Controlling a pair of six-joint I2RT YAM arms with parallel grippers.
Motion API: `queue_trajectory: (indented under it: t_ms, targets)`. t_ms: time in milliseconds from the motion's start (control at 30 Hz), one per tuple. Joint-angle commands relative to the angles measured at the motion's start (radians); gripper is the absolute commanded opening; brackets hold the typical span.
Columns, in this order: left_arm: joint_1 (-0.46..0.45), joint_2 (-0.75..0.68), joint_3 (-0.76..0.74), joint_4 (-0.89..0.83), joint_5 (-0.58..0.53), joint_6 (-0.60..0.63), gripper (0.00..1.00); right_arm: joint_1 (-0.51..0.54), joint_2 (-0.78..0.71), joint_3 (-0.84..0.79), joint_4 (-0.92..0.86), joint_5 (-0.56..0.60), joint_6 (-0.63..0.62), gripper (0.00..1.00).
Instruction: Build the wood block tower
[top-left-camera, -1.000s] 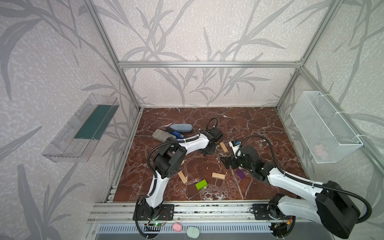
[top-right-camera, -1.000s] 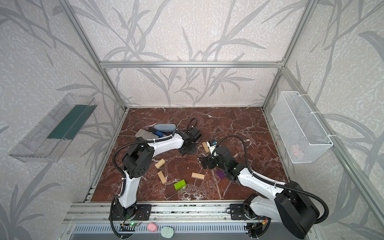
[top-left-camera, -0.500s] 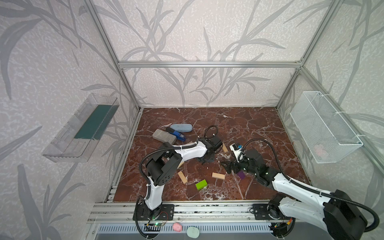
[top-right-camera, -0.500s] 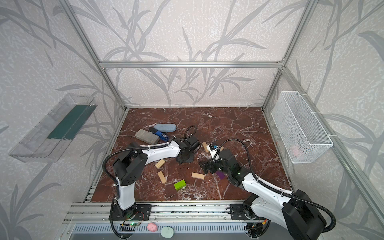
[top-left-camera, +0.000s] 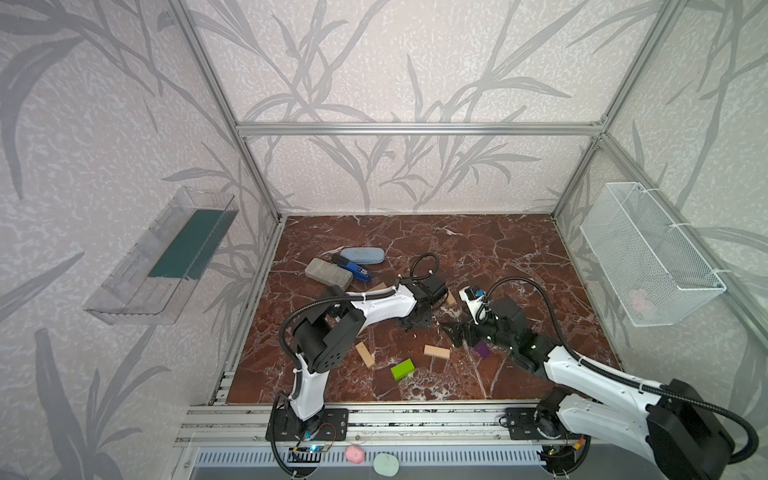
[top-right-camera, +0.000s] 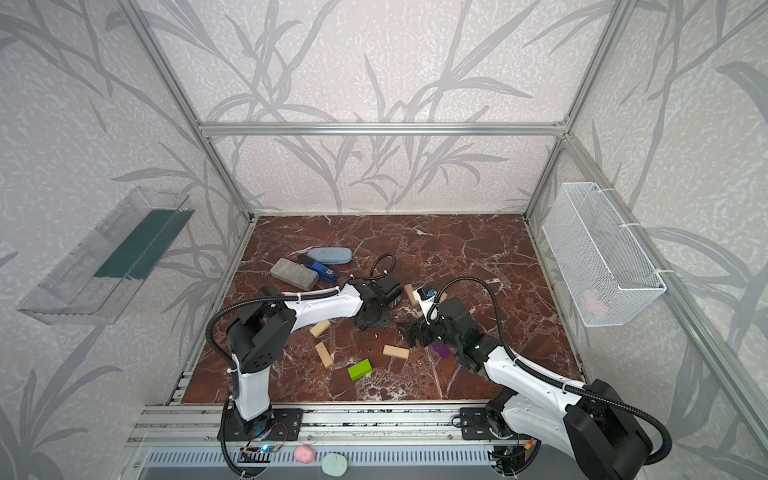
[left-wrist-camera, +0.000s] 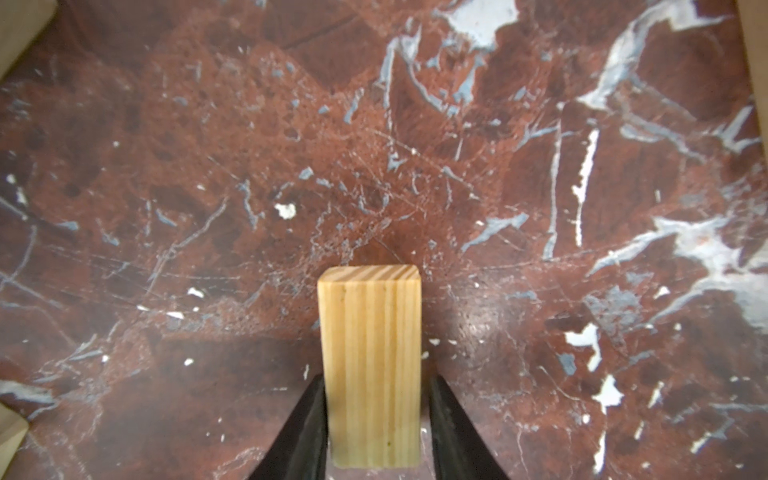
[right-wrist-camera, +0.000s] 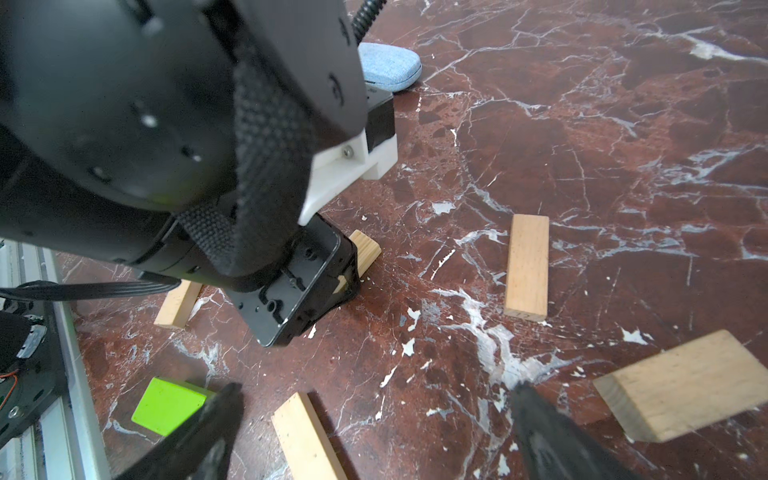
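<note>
Top views: blocks?
— Pale block 1 (top-left-camera: 436, 352) and pale block 2 (top-left-camera: 365, 354) lie flat on floor (top-left-camera: 498, 249), well apart, with green block (top-left-camera: 402, 369) between them. Also purple block (top-left-camera: 482, 349), just beside right claw (top-left-camera: 453, 332). Low at mid-floor: left claw (top-left-camera: 417, 320), near right claw.

Left wrist: claw state?
— Entry, left claw (left-wrist-camera: 374, 415): jaws slightly parted, one each side of block 3 (left-wrist-camera: 372, 365), pale, lying on floor. A sliver of floor shows between block and one jaw, so it is not clamped.

Right wrist: claw state?
— Entry, right claw (right-wrist-camera: 378, 388): jaws wide apart, nothing between them, above floor with a pale block on it. One end of block 3 (right-wrist-camera: 365, 249) pokes out under left claw, flat on floor. Four more pale blocks (right-wrist-camera: 527, 266) lie singly around. One green block (right-wrist-camera: 168, 405) sits at the edge, and blue case (right-wrist-camera: 390, 70) lies far behind.
</note>
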Motion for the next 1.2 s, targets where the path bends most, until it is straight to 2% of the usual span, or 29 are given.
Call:
queue_trajectory:
  t_ms: [0,300,533,633,900,1167]
  targets:
    - [-0.005,-0.002,-0.001,-0.023,-0.01,-0.025,0.38,0.004,-0.007,-0.003,0.036,0.005,-0.015,0.99]
    - [-0.005,-0.017,-0.001,-0.017,-0.023,-0.043,0.37,0.004,-0.005,-0.001,0.038,0.007,-0.02,0.99]
    - [-0.005,-0.055,0.004,-0.004,-0.017,-0.033,0.51,0.004,-0.018,0.0,0.027,0.017,-0.021,0.99]
    - [-0.005,-0.083,0.003,0.002,-0.021,-0.029,0.54,0.002,-0.044,-0.006,0.022,0.035,-0.021,0.99]
    - [-0.002,-0.212,-0.053,0.019,-0.058,-0.021,0.6,0.001,-0.127,0.058,-0.126,0.064,0.007,0.99]
    - [0.0,-0.329,-0.091,0.011,-0.102,0.027,0.62,-0.002,-0.12,0.174,-0.346,0.086,0.057,0.99]
